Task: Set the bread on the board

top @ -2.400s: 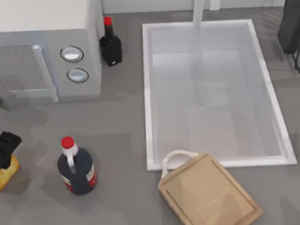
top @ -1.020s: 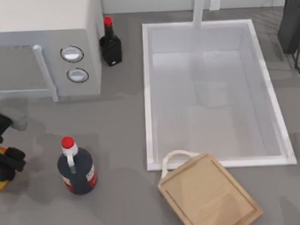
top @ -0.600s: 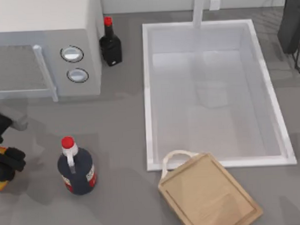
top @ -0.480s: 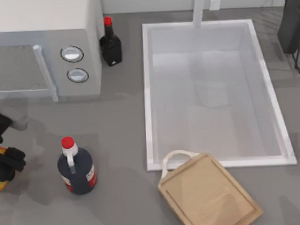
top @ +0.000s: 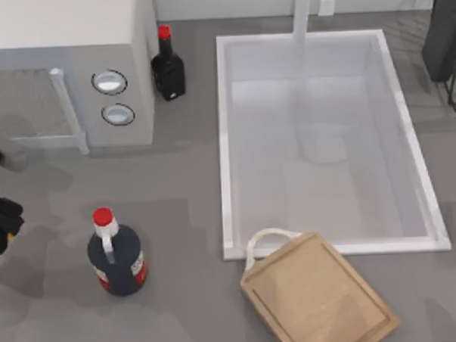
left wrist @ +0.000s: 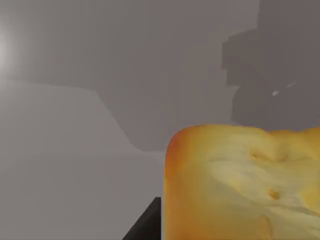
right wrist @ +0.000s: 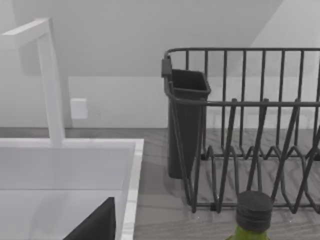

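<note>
The bread [left wrist: 240,185], a golden-yellow chunk with orange-brown edges, sits close to the left wrist camera with grey table and its shadow beneath it. My left gripper [top: 2,225] is at the far left edge of the table, shut on the bread, and one dark finger [left wrist: 145,227] shows beside the loaf. The board [top: 318,296], light tan wood with a white loop handle, lies tilted at the front, just below the sink's near left corner. A dark sliver of my right gripper's finger [right wrist: 95,225] shows in the right wrist view, above the sink.
A dark red-capped bottle [top: 117,259] stands between my left gripper and the board. A smaller one [top: 167,68] stands by the microwave [top: 65,72]. The white sink [top: 224,141] takes the middle. A black dish rack [right wrist: 250,130] and a green bottle [right wrist: 253,215] stand back right.
My left gripper has risen and shifted toward the table's left edge with the bread in it. The bread has left the spot where it lay.
</note>
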`<state>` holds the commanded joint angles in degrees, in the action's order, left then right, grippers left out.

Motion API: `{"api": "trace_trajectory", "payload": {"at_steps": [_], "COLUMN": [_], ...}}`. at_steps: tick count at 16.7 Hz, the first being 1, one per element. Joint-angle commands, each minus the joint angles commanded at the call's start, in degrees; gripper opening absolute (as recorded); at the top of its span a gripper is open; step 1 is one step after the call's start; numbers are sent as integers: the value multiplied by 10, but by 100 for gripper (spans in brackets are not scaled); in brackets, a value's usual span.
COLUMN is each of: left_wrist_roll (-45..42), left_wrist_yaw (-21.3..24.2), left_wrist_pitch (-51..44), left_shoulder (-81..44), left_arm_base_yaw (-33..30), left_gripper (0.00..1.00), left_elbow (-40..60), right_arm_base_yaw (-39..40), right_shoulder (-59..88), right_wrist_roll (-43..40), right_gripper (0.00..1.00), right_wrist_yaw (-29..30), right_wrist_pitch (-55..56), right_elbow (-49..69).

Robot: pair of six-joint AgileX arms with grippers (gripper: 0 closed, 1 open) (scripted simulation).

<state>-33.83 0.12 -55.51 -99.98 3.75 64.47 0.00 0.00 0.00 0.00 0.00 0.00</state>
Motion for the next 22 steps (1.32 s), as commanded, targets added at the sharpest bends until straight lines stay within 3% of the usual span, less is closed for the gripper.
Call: {"api": "trace_trajectory", "payload": {"at_steps": [4,12,17,22], "left_wrist_roll": [1,19,167,435], "left_wrist_yaw": [0,-1,-1,9], "left_wrist_pitch": [-87,-93,-77,-79], "left_shoulder": [38,52,56,-18], "left_arm_base_yaw": [-2,-19,-154,-353], "left_gripper": [0,0,0,0], "left_elbow": [57,79,188,302], "right_arm_base_yaw": [0,0,0,0], "right_shoulder": [0,0,0,0], "right_wrist_roll": [0,0,0,0], "right_gripper": [100,100,100,100], "right_wrist_yaw": [0,0,0,0], "right_wrist_pitch": [0,0,0,0], "right_elbow": [0,0,0,0]}}
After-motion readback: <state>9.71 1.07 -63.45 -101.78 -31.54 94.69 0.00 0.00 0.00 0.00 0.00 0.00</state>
